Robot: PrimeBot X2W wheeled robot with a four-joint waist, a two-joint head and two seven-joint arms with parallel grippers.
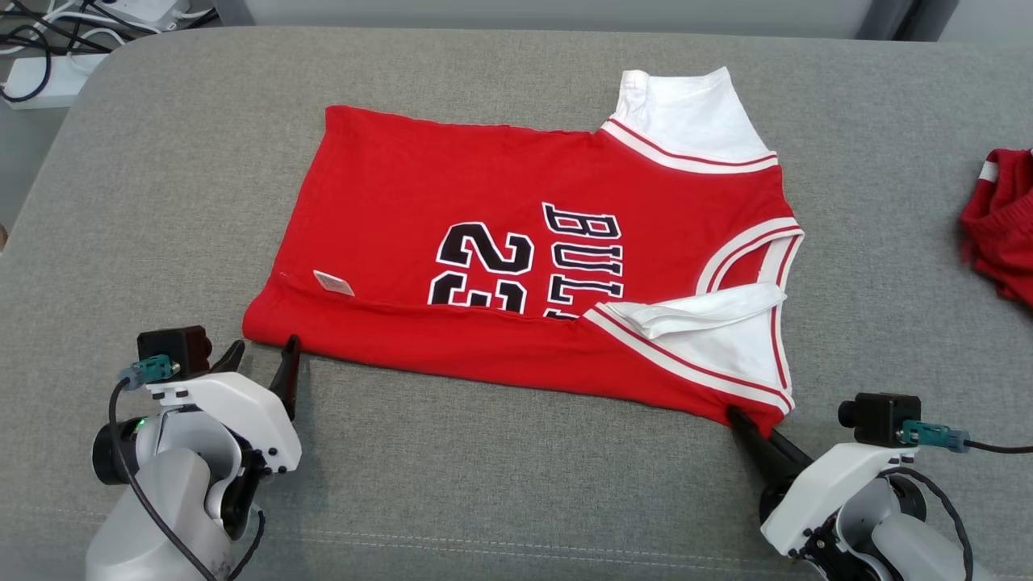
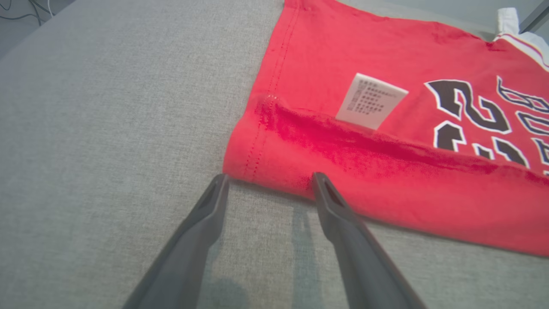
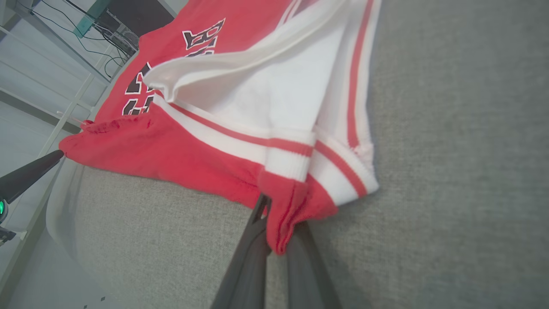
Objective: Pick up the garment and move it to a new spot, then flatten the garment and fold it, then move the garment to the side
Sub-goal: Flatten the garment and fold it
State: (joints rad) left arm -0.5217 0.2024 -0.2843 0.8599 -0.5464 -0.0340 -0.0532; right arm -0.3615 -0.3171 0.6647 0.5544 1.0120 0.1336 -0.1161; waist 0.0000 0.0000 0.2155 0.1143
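Note:
The garment (image 1: pixel 484 242) is a red basketball jersey with white trim and black lettering, lying flat on the grey cushion with its near edge folded up over the front. My left gripper (image 1: pixel 262 355) stands open at the jersey's near left hem corner (image 2: pixel 257 159), one fingertip (image 2: pixel 319 182) touching the red edge, nothing between the fingers. My right gripper (image 1: pixel 746 424) is shut on the jersey's near right corner (image 3: pixel 291 206), the red cloth bunched between its two fingers. A white care label (image 2: pixel 371 101) lies on the red cloth.
Another red cloth (image 1: pixel 1001 222) lies at the cushion's far right edge. White power strips and black cables (image 1: pixel 48 56) sit on the floor beyond the back left corner. Bare grey cushion (image 1: pixel 516 476) runs along the front between my arms.

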